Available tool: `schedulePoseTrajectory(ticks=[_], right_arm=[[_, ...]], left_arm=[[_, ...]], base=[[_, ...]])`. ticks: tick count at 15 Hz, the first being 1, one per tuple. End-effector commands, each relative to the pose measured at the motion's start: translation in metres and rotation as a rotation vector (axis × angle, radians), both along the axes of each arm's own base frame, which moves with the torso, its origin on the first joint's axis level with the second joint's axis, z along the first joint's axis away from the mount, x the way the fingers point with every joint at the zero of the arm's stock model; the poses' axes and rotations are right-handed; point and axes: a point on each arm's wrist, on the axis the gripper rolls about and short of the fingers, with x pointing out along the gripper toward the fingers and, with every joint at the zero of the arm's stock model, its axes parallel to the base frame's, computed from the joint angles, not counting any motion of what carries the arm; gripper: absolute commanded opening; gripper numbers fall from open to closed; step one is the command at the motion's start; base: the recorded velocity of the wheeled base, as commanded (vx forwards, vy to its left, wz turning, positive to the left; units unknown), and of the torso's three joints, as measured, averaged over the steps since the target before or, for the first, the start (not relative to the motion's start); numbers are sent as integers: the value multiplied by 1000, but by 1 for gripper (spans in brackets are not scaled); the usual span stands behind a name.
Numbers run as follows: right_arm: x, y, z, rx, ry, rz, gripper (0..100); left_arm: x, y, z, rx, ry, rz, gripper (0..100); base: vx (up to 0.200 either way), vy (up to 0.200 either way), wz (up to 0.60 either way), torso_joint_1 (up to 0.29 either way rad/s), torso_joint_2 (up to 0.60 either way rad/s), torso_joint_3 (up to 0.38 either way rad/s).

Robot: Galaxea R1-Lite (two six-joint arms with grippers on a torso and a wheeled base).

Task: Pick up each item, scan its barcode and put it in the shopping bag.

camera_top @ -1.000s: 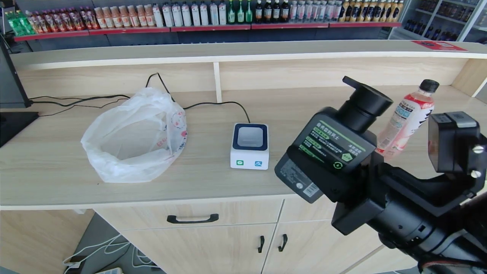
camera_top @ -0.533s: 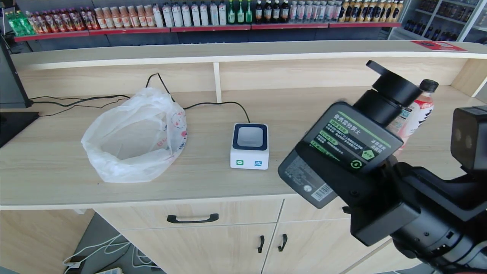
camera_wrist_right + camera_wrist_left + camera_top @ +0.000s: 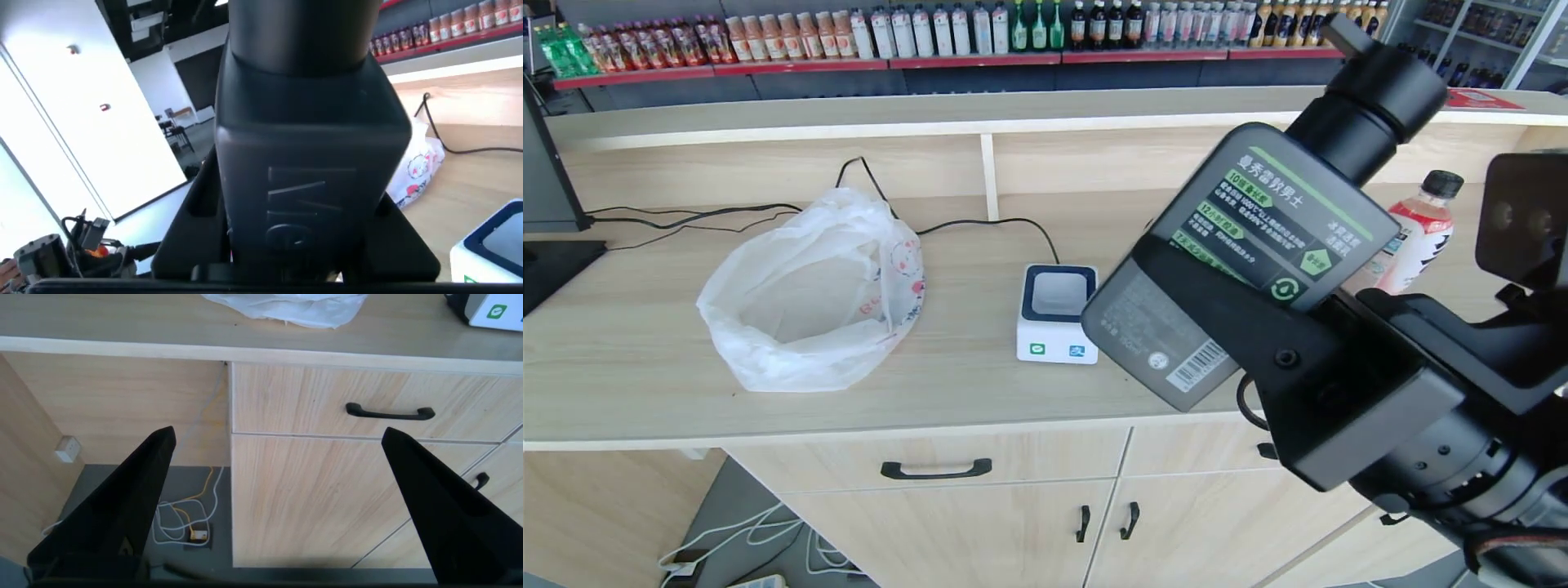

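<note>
Nearest in, the left gripper [image 3: 278, 510] is parked low in front of the cabinet, under the counter's front edge. Its fingers [image 3: 122, 514] are spread wide with nothing between them, and a drawer handle [image 3: 391, 413] can be seen past them.

A bit further out and up, a dark grey bottle [image 3: 1258, 237] with a black cap is gripped firmly by the right gripper [image 3: 1217, 298]. The fingers are clamped across its lower body. It's held in the air, tilted, cap pointing up and away, over the counter's front edge just right of the scanner. A barcode [image 3: 1196, 366] is turned toward the head camera near the bottle's bottom end.

The scanner [image 3: 1054, 314], a white box with a dark-framed window on top, is sat on the counter [image 3: 621, 367]. Its right corner is covered by the bottle's base.

The shopping bag [image 3: 809, 294] is laid open on the counter, left of the scanner and apart from it.

Further back on the right, a pink drink bottle [image 3: 1417, 233] is stood upright on the counter, partly hidden behind the held bottle.

Rows of drinks [image 3: 947, 28] are lined up on the far shelf.
</note>
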Motion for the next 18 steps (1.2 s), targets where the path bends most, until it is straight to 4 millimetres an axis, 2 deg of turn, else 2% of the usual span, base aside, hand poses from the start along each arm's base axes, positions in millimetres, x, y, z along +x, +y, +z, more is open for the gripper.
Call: schedulePoseTrajectory(ticks=[1,5,11,18], right_arm=[[-4,7,2,8,-4,35,0],[-12,15,12,58,18,115,0],[-21,27,8,50,42,188,0],[-26,29,6,42,49,207,0]], left_arm=[[0,0,0,0,2,0,100],[0,0,0,0,0,0,100],[0,0,0,0,0,0,100],[0,0,0,0,0,0,100]], base=[[0,0,0,0,0,0],[0,0,0,0,0,0],[0,0,0,0,0,0],[0,0,0,0,0,0]])
